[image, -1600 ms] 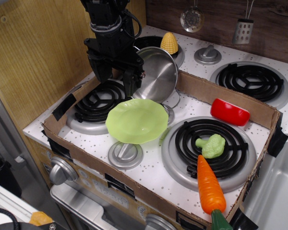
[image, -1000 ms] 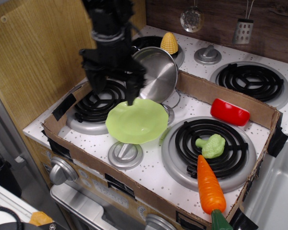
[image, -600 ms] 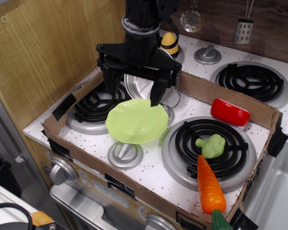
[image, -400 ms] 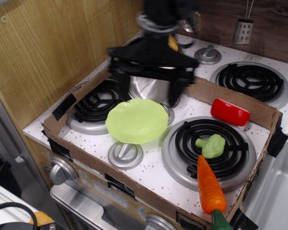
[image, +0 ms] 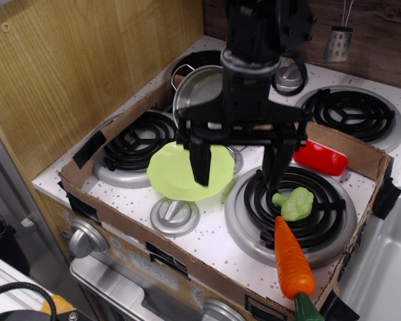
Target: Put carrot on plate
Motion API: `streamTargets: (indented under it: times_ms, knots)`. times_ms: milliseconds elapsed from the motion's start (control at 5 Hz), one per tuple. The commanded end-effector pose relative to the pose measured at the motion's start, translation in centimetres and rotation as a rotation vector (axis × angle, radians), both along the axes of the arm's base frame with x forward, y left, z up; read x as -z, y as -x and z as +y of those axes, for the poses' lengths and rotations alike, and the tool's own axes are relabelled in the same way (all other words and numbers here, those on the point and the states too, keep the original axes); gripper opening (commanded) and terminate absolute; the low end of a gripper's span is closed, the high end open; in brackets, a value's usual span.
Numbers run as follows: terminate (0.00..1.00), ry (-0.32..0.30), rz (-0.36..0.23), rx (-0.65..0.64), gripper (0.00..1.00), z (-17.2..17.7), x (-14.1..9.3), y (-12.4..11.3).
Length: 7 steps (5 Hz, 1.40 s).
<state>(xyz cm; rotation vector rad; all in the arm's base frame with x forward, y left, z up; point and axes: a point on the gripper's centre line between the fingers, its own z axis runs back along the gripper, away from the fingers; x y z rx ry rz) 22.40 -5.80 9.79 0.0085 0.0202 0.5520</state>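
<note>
The white speckled toy stove top [image: 207, 247] fills the view, with a shallow brown cardboard tray wall [image: 154, 251] fencing off its near part. The black robot arm [image: 257, 40] comes down from twelve o'clock, and its black gripper [image: 237, 167] hangs in mid-air over the middle of the tray with its two fingers spread wide and nothing between them.

The shiny steel pan [image: 197, 90] sits at about eleven o'clock from the gripper, partly hidden by the arm. The round light lime-green plastic plate [image: 170, 174] lies at nine o'clock from the gripper, resting over a grey knob near the front edge; one finger [image: 200, 164] hangs in front of its right part. The black coil burner [image: 321, 207] lies at about four o'clock.

The long glossy orange plastic carrot [image: 292, 261] with its dark green stem cap lies at five o'clock from the gripper, near the tray's front right corner, thin tip up on the burner's rim, well apart from the plate. A red capsule-shaped toy [image: 324, 157] sits at two o'clock, and a small pale green lumpy toy [image: 294, 202] rests on the burner just above the carrot's tip.

The step in hand looks like the approach to the carrot; nothing is picked up yet. The next move probably calls for travelling toward five o'clock, lowering over the carrot's thick middle and setting the fingers across its width, clear of the green toy.
</note>
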Motion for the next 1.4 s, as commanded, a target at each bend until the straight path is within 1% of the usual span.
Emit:
streamTargets:
  times_ms: [0,200,400,600,800,1200]
  knots:
    - [0.0,0.115,-0.124,0.026,1.0,-1.9,0.5,0.9]
    - [0.0,0.16,-0.136,0.023,1.0,-3.1,1.5,1.2]
    - [0.0,0.192,-0.176,0.027,1.0,-4.0,2.4,0.8]
    - [0.0,0.247,-0.214,0.049,1.0,-4.8,2.7,0.1]
    - [0.0,0.251,-0.237,0.057,1.0,-5.6,2.9,-0.4]
    - [0.0,0.295,-0.273,0.019,1.0,-6.1,6.0,0.5]
